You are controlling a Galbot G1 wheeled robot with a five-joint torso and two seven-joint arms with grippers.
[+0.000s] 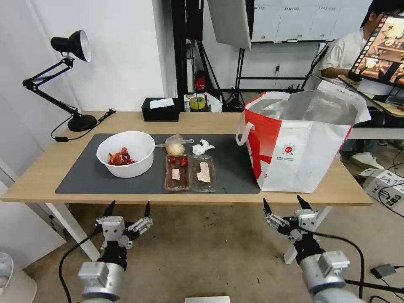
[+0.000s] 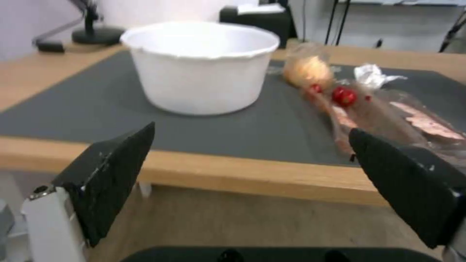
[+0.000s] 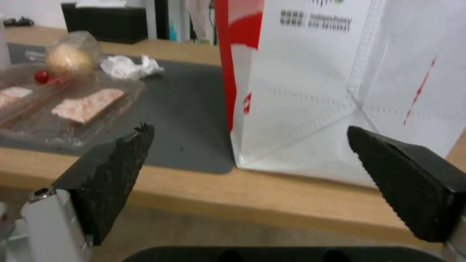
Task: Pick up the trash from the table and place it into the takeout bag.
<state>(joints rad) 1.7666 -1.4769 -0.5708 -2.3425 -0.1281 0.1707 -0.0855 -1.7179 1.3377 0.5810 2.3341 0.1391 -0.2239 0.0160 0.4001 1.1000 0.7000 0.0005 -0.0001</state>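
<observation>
On the dark mat of the table [image 1: 50,185] lies the trash: a white bowl [image 1: 125,153] [image 2: 201,67] with red shells, a clear clamshell tray [image 1: 189,172] [image 2: 388,116] [image 3: 58,109] with food scraps, a clear bag with a yellowish lump [image 1: 175,146] [image 2: 307,69] [image 3: 70,54], and a crumpled tissue [image 1: 202,147] [image 2: 371,74] [image 3: 129,67]. The takeout bag [image 1: 301,139] [image 3: 349,83] stands open at the table's right end. My left gripper [image 1: 128,208] [image 2: 252,160] is open in front of the front edge, above table height, facing the bowl. My right gripper [image 1: 285,203] [image 3: 250,160] is open above table height, in front of the bag.
A black tissue box [image 1: 160,109] and a yellow tape roll [image 1: 196,102] sit at the back edge. A black desk lamp [image 1: 69,75] stands at the back left. A cardboard box [image 1: 385,187] and cables lie on the floor to the right.
</observation>
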